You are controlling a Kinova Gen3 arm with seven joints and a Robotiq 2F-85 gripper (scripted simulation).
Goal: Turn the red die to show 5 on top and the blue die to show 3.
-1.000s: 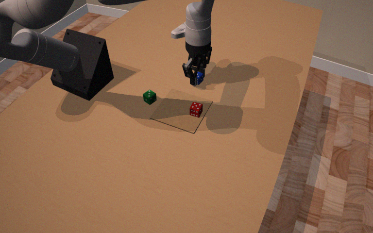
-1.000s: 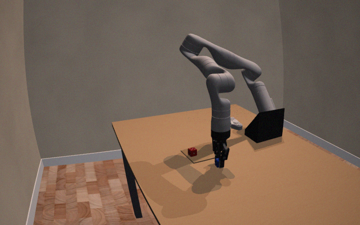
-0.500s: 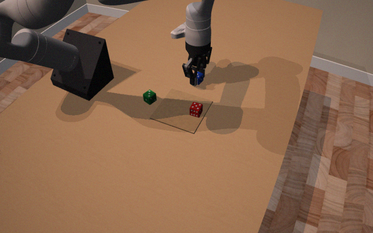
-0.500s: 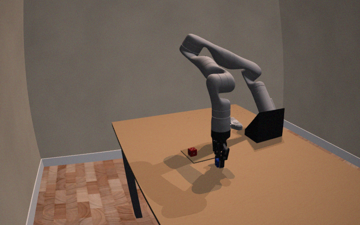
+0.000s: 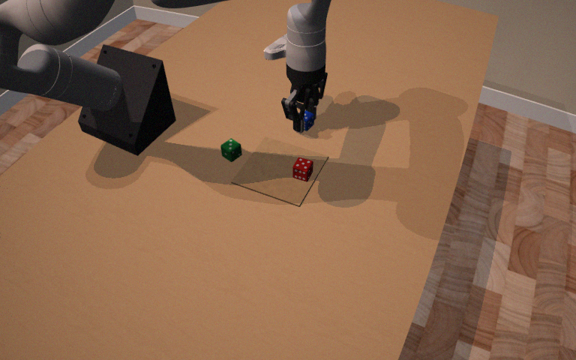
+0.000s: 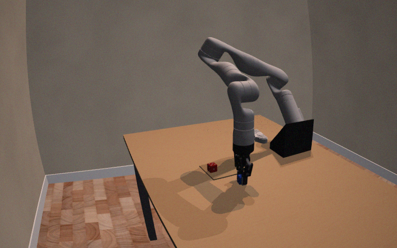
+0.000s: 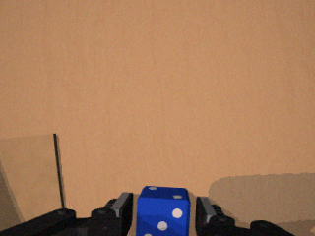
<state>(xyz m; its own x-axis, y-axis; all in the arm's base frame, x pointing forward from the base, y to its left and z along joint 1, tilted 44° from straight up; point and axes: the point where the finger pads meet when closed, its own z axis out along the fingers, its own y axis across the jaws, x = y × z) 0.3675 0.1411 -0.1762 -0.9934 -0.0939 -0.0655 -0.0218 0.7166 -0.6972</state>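
The blue die [image 5: 308, 120] sits on the table just beyond the mat's far edge, off the mat. My gripper [image 5: 302, 124] points straight down and is partly open, with one finger on each side of the die and a thin gap at each side. In the wrist view the blue die [image 7: 163, 218] sits between the finger pads of my gripper [image 7: 163, 208], and its face toward the camera shows three pips. The red die [image 5: 302, 169] lies on the thin brown mat [image 5: 280, 172] near its right corner. The green die [image 5: 231, 149] lies on the table left of the mat.
The arm's black wedge-shaped base [image 5: 129, 100] stands at the back left. The table's right edge [image 5: 450, 203] drops to the wooden floor. In the exterior view the red die [image 6: 212, 167] and my gripper [image 6: 242, 178] show near the mat.
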